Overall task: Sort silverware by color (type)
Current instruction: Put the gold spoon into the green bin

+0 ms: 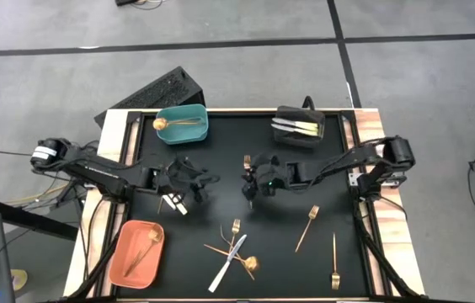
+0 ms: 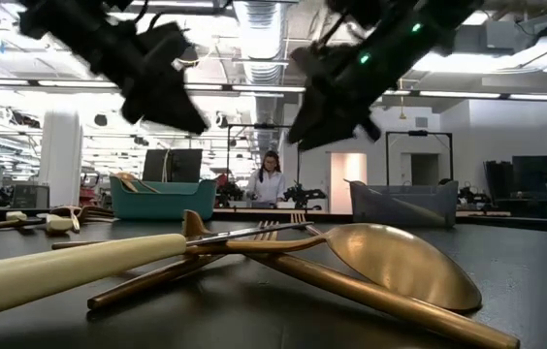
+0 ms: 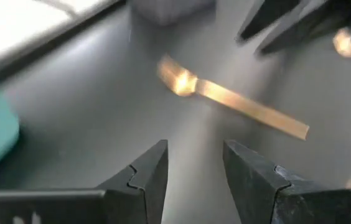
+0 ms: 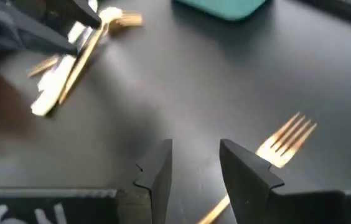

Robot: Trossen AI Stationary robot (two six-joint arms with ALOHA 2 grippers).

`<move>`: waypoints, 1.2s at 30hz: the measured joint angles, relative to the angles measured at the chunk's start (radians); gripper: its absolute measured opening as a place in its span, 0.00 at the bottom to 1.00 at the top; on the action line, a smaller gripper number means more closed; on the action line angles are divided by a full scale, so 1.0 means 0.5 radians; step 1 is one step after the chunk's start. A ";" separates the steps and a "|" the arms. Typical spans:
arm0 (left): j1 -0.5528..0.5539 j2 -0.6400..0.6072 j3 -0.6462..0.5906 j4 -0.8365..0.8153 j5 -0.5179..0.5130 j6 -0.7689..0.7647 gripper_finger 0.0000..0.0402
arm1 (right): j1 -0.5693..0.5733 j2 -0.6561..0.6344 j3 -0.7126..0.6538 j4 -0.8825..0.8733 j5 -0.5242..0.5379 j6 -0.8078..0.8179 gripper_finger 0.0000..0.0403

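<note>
The silverware lies scattered on the black mat. Near the front edge there is a crossed pile of a white-handled knife, copper pieces and a gold spoon, with three gold forks around it. My left gripper hovers open left of the centre. A gold fork lies on the mat beyond its tips. My right gripper hovers open at the centre. The same gold fork lies flat just beside its fingers. Nothing sits between either pair of fingers.
A teal bin at the far left holds a gold spoon. A black bin at the far right holds white-handled pieces. An orange bin at the near left holds a copper spoon. Several loose pieces lie under my left arm.
</note>
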 joint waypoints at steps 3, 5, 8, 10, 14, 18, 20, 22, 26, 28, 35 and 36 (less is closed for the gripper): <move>-0.050 -0.003 -0.132 -0.023 -0.012 -0.201 0.35 | 0.046 0.070 0.003 0.090 0.010 0.012 0.40; -0.068 -0.010 -0.200 -0.095 -0.033 -0.345 0.35 | 0.076 0.073 -0.002 0.066 0.010 0.011 0.40; -0.069 -0.010 -0.222 -0.237 -0.002 -0.518 0.35 | 0.108 0.069 0.001 0.076 0.012 0.011 0.40; -0.069 -0.003 -0.222 -0.246 0.095 -0.546 0.35 | 0.128 0.032 -0.004 0.054 0.010 0.010 0.40; -0.071 -0.003 -0.220 -0.209 0.195 -0.488 0.35 | 0.173 0.016 0.003 0.160 -0.012 -0.032 0.40; -0.028 -0.003 -0.221 -0.416 0.065 -0.627 0.35 | 0.187 0.038 0.000 0.187 -0.078 -0.042 0.40; 0.014 -0.004 -0.221 -0.548 0.049 -0.776 0.35 | 0.192 0.040 0.000 0.143 -0.103 -0.040 0.40; 0.044 -0.004 -0.222 -0.609 0.120 -0.855 0.35 | 0.208 0.041 0.000 0.115 -0.105 -0.021 0.40; 0.026 -0.004 -0.222 -0.336 0.373 -0.574 0.35 | 0.261 0.041 0.000 0.109 -0.144 -0.022 0.40; -0.016 -0.004 -0.222 -0.118 0.524 -0.348 0.35 | 0.281 0.041 0.000 0.109 -0.243 -0.037 0.40; -0.283 -0.004 -0.222 0.430 0.843 0.346 0.35 | 0.496 0.073 -0.003 0.097 -0.643 -0.139 0.40; -0.337 0.010 -0.221 0.481 0.868 0.418 0.35 | 0.536 0.070 -0.001 0.104 -0.646 -0.134 0.40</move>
